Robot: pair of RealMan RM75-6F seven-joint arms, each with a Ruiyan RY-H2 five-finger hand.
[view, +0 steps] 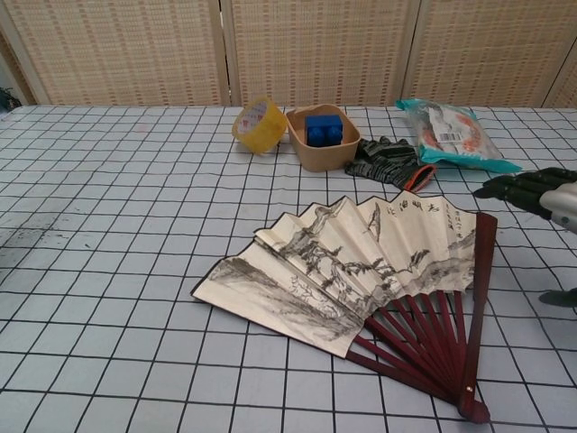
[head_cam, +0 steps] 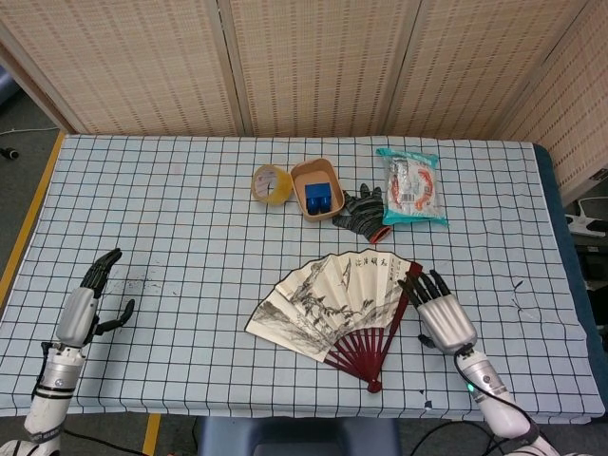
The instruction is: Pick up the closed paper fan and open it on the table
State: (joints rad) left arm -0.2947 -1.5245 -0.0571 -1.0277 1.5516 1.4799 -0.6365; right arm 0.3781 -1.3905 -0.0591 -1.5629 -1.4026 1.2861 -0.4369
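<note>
The paper fan (head_cam: 332, 299) (view: 352, 271) lies spread open and flat on the checked tablecloth, ink landscape facing up, dark red ribs meeting at the pivot near the table's front edge. My right hand (head_cam: 443, 315) (view: 541, 194) hovers just right of the fan's red end stick, fingers apart, holding nothing and clear of the fan. My left hand (head_cam: 84, 304) hovers open at the table's far left, away from the fan; the chest view does not show it.
Behind the fan stand a yellow tape roll (head_cam: 270, 182), a tan bowl holding blue blocks (head_cam: 316, 191), a dark glove (head_cam: 359, 209) and a teal snack packet (head_cam: 410, 186). A woven screen (head_cam: 304, 66) closes off the back.
</note>
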